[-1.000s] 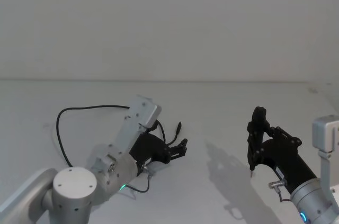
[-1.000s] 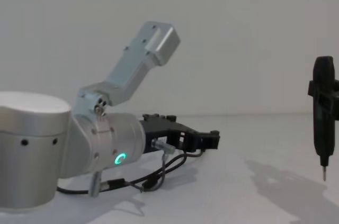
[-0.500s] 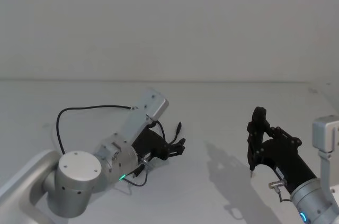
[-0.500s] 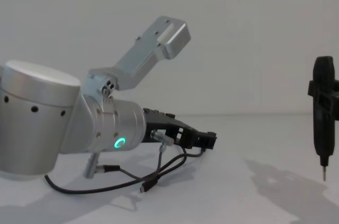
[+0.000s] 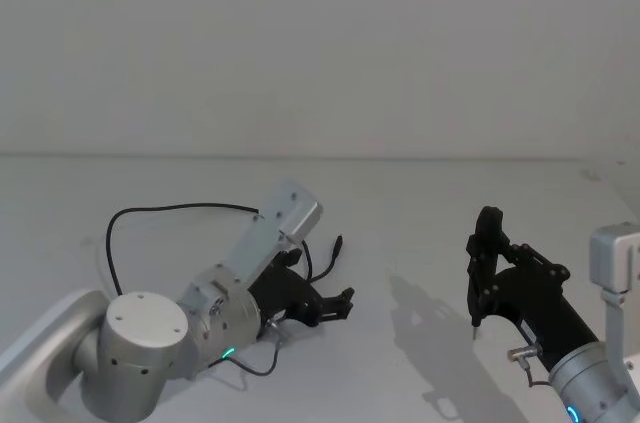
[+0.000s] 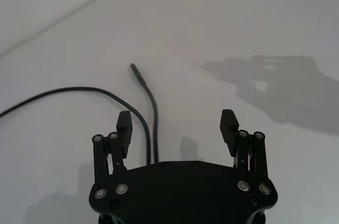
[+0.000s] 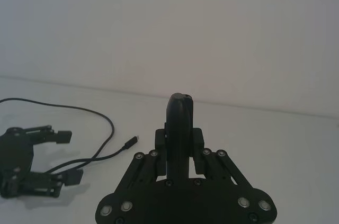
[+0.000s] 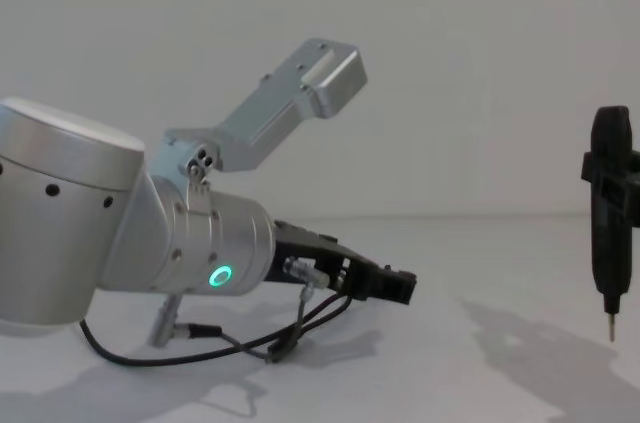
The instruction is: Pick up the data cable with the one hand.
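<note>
Claw of left arm point(image 5: 345, 303) low over table point(image 5: 420, 213), pitched downward, released, data cable point(image 6: 150, 99) between its fingers point(image 6: 229, 123); right claw point(image 5: 487, 253) aloft.

Left gripper tips down toward the table.
Over the last second the left gripper point(image 8: 398, 286) pitches nose-down and sinks closer to the tabletop. Its silver wrist point(image 8: 215, 243) lifts and swings forward, so in the chest view a longer run of the data cable point(image 5: 180, 206) lies uncovered beneath it.
</note>
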You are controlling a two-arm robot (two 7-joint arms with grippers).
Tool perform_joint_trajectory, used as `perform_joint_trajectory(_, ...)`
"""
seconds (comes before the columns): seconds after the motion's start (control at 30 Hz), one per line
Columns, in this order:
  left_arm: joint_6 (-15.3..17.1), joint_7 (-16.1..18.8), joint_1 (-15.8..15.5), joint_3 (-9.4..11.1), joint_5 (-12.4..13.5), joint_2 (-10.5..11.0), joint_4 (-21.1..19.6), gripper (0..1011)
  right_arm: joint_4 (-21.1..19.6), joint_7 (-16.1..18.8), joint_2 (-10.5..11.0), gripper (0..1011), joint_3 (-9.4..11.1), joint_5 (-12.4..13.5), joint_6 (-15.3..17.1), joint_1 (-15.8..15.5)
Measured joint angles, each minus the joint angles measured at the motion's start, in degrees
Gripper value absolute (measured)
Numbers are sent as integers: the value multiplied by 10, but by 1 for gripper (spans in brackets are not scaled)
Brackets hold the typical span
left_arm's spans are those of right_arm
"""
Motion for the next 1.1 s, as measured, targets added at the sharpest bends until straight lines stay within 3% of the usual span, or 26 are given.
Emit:
perform_joint_trajectory(0.83,34,0,25,-2,8,0,-21,1001,0,0,0,279,0,0,0,0)
perform_joint_trajectory(1.1,44,7,33,-3,16,1,-26,840,0,0,0,279,0,0,0,0)
